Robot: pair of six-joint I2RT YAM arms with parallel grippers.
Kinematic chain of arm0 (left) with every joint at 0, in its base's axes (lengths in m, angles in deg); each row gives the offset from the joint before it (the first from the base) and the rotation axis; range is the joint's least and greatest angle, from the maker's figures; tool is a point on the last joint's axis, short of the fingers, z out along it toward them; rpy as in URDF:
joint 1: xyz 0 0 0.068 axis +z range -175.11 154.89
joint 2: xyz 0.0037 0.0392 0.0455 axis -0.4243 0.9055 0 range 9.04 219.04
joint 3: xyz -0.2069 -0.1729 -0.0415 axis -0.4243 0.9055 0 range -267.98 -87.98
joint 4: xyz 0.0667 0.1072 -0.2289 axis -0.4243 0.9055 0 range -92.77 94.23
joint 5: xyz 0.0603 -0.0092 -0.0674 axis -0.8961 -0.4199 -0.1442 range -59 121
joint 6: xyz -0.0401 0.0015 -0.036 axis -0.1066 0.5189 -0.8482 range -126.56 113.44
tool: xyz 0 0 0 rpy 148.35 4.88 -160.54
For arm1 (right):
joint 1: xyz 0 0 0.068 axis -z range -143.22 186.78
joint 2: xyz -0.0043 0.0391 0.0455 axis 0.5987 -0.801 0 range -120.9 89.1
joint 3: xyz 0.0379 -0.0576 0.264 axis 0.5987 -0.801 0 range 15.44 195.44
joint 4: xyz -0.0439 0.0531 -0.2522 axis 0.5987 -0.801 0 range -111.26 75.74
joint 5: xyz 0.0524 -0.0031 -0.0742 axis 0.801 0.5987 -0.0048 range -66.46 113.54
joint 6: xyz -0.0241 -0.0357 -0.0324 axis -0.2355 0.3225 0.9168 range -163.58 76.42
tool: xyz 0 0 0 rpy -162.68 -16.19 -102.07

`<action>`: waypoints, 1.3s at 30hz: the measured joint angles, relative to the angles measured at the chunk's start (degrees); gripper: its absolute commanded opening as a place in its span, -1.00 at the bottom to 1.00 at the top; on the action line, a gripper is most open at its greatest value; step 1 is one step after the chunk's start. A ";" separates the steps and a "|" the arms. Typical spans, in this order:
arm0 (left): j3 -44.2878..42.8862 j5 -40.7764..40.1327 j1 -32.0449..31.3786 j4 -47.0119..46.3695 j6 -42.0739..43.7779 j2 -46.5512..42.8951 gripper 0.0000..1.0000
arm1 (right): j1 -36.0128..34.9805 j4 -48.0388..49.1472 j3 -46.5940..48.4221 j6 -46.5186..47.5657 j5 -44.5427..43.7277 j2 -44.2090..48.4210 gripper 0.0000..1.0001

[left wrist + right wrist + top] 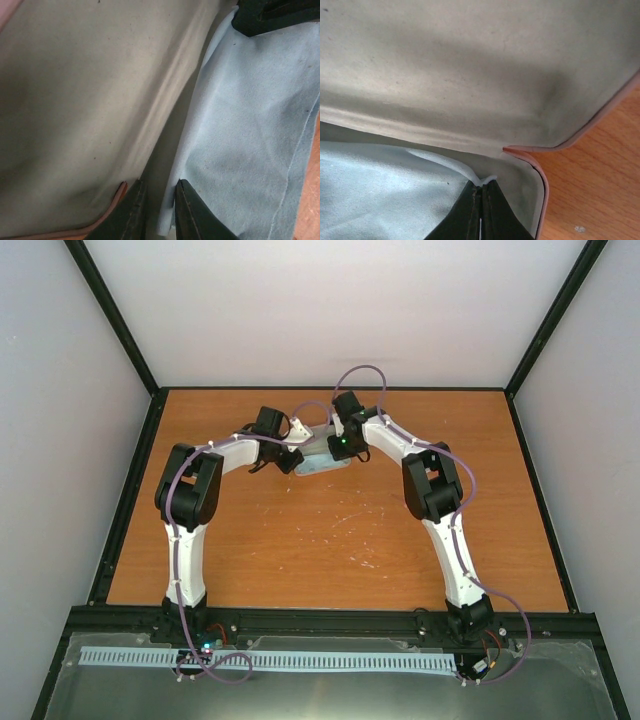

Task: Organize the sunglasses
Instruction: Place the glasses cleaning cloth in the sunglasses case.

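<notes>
The right hand [481,192] pinches the cloth [380,190] inside the open case [470,75], whether the left hand [157,190] grips I cannot tell; sunglasses unseen, closing not yet done.

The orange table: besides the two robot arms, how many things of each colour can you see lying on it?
Pink case, lying open: 1
Light blue cloth, inside the case: 1
Sunglasses: 0 visible in any view
Total: 2
</notes>
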 measured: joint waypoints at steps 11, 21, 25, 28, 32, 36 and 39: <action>0.66 -1.09 -0.04 -1.49 -0.02 0.00 -0.55 | -0.11 1.99 -0.76 -1.51 -2.36 0.22 -0.89; 2.36 -1.70 -0.59 -4.31 -0.02 0.00 -0.55 | -0.48 4.39 -2.21 -2.91 -3.96 0.87 -0.31; 2.51 -2.03 -0.70 -4.85 -0.02 0.00 -0.55 | -0.72 5.55 -4.42 -3.23 -3.63 2.49 -0.02; 2.80 -2.29 -0.83 -5.79 -0.02 0.00 -0.55 | -0.96 5.70 -6.80 -3.45 -4.31 4.70 0.07; 3.21 -2.56 -0.94 -6.51 0.00 -0.02 -0.55 | -0.28 5.03 -10.19 -4.24 -8.07 9.81 0.14; 3.34 -2.67 -0.96 -6.84 0.00 -0.02 -0.54 | 2.40 4.44 -14.27 -6.43 -12.04 17.22 0.17; 3.67 -2.75 -1.01 -7.37 0.00 -0.04 -0.54 | 5.33 2.73 -17.70 -10.54 -15.41 22.62 0.17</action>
